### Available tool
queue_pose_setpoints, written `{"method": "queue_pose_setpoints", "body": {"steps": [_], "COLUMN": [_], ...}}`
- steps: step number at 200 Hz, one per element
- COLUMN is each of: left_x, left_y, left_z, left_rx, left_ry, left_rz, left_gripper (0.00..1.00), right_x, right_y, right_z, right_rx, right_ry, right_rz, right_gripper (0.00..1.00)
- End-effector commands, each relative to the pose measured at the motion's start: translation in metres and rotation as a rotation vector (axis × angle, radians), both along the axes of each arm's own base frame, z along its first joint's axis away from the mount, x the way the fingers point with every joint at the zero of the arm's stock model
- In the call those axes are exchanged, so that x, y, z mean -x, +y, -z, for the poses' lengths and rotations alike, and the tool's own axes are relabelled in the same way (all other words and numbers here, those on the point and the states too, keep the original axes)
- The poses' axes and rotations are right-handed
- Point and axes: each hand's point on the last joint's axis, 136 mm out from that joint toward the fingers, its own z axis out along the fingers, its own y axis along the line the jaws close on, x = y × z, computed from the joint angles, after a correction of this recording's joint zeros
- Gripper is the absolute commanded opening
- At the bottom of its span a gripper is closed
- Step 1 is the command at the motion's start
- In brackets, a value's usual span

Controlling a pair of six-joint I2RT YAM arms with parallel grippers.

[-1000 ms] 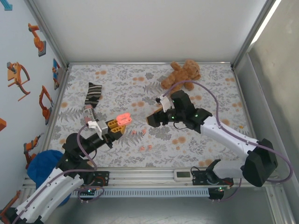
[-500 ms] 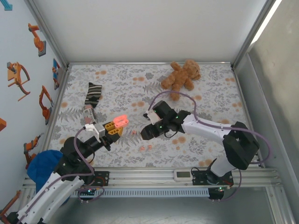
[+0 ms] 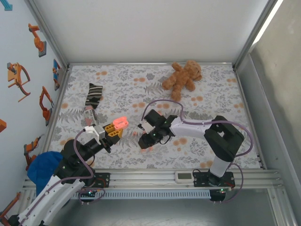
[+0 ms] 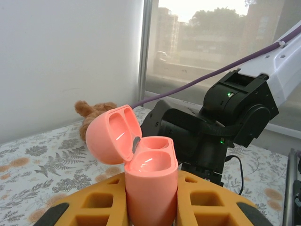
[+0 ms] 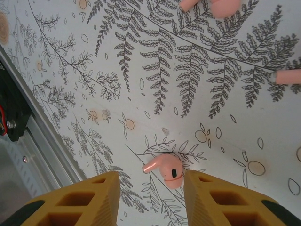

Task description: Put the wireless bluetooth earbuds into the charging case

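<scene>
My left gripper (image 3: 114, 129) is shut on an open salmon-pink charging case (image 3: 121, 122), held above the cloth at the left. In the left wrist view the case (image 4: 150, 183) stands upright between my yellow fingers (image 4: 214, 202). Its lid (image 4: 110, 134) is tipped back and both wells are empty. My right gripper (image 3: 145, 140) hangs low over the cloth just right of the case. It stands open (image 5: 149, 182), and one pink earbud (image 5: 165, 169) lies on the cloth between the fingertips, close to the right finger (image 5: 221, 202). More earbuds (image 5: 214, 5) lie farther off, and one (image 3: 151, 148) beside the gripper.
A brown teddy bear (image 3: 182, 75) lies at the back right and a striped sock (image 3: 92, 98) at the back left. The metal rail (image 3: 155, 176) runs along the near edge, close to the right gripper's fingers (image 5: 28, 127). A blue cloth (image 3: 44, 165) sits by the left arm's base.
The right arm has swung left and towards the near edge, dropping its gripper over the earbuds by the rail. The left gripper with the case has drifted slightly left.
</scene>
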Motion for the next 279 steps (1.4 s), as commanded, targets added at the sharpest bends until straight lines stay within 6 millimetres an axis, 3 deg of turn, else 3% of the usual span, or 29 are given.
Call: {"method": "queue_pose_setpoints", "body": {"steps": [1,279], "left_x": [-0.001,-0.003], "left_y": [0.001,0.002], "left_z": [0.003,0.004], "left_rx": [0.010,0.011], "left_ry": [0.012,0.001], "left_rz": [-0.006,-0.020], "left_gripper": [0.00,0.00], "right_x": [-0.002,0.015], "right_y": [0.009,-0.004], "right_z": [-0.002,0.037], "right_rx": [-0.002,0.236], "right_ry": [-0.005,0.013], "right_rz": [-0.005,-0.081], "right_gripper": [0.38,0.33]}}
